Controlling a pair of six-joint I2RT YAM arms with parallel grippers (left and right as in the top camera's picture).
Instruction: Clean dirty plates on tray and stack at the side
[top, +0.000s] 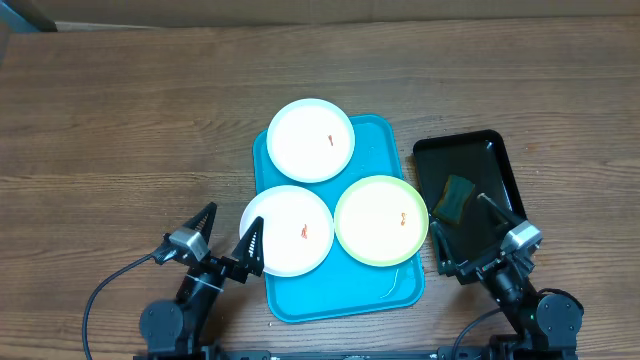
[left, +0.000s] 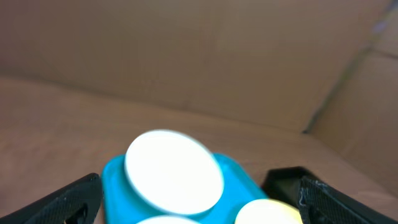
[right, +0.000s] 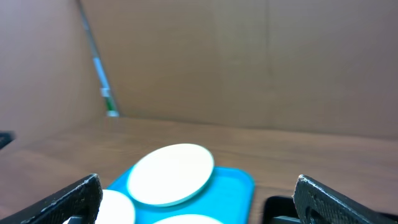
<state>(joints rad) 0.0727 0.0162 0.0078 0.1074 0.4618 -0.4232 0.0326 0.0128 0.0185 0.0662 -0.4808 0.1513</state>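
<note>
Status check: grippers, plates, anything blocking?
Left gripper open, right gripper open, both empty. Three smeared plates on blue tray, none stacked. Sponge in black tray by right gripper; nothing blocking.

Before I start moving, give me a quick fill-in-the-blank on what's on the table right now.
1. The blue tray holds ____ plates.
2. The smaller tray with the sponge in it is ____ in colour.
3. The left tool and the right tool both stand ____.
Missing words: three; black; open.
</note>
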